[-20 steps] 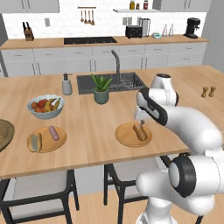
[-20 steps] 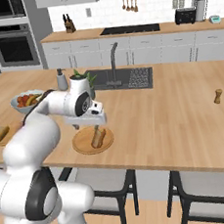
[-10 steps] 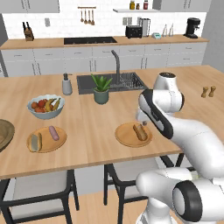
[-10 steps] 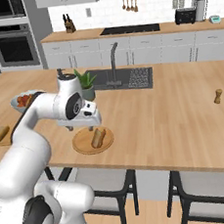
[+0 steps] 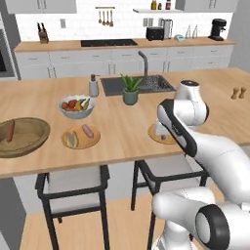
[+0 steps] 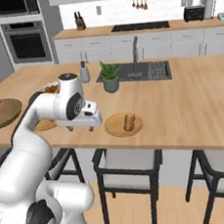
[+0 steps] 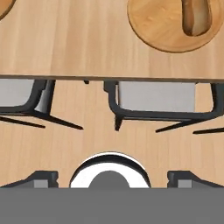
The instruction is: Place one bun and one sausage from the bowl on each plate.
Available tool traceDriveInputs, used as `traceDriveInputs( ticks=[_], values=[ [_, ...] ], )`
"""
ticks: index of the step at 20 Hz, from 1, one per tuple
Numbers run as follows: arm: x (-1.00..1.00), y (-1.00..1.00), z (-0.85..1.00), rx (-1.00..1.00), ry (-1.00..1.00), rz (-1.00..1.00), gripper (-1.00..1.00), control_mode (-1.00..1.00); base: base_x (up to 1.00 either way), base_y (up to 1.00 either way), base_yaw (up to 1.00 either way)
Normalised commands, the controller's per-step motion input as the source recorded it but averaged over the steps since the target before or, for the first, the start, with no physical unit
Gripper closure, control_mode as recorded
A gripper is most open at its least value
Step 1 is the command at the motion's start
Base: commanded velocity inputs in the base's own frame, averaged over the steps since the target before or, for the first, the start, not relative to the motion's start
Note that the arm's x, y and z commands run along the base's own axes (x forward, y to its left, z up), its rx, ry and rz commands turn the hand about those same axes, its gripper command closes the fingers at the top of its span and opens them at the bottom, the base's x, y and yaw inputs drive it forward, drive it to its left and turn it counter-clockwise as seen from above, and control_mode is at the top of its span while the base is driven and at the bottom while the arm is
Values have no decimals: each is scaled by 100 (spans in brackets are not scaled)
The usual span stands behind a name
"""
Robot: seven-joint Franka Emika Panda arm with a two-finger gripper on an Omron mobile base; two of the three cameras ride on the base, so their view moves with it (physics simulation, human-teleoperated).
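Olive-brown bowl [image 5: 22, 138] holding a reddish-brown sausage [image 5: 10, 132]; light tan-orange plates [image 5: 81, 137] [image 6: 123, 124]; pale wood-grain tabletop [image 5: 122, 127]; green plant [image 5: 130, 84] in a grey-green pot; black-framed stools [image 5: 73, 188].

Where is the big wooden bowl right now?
In the left base view the wooden bowl sits at the counter's far left edge, left of the plate and below-left of the fruit bowl.

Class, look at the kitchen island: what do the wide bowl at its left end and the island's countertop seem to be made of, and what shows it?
Bowl: apparently wood, matte olive-brown with faint grain. Countertop: seemingly light wood, with plank-like streaks.
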Motion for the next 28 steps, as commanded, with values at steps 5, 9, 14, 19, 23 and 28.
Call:
traceDriveInputs(
  ticks=[5,9,14,19,23,28],
  values=[
    [0,0,0,0,0,0,-100,100,4,100,-1],
    [0,0,0,0,0,0,-100,100,10,100,0],
    [0,0,0,0,0,0,-100,100,18,98,0],
    [0,0,0,0,0,0,-100,100,34,82,0],
    [0,0,0,0,0,0,-100,100,39,26,0],
    [0,0,0,0,0,0,-100,100,42,8,0]
  ],
)
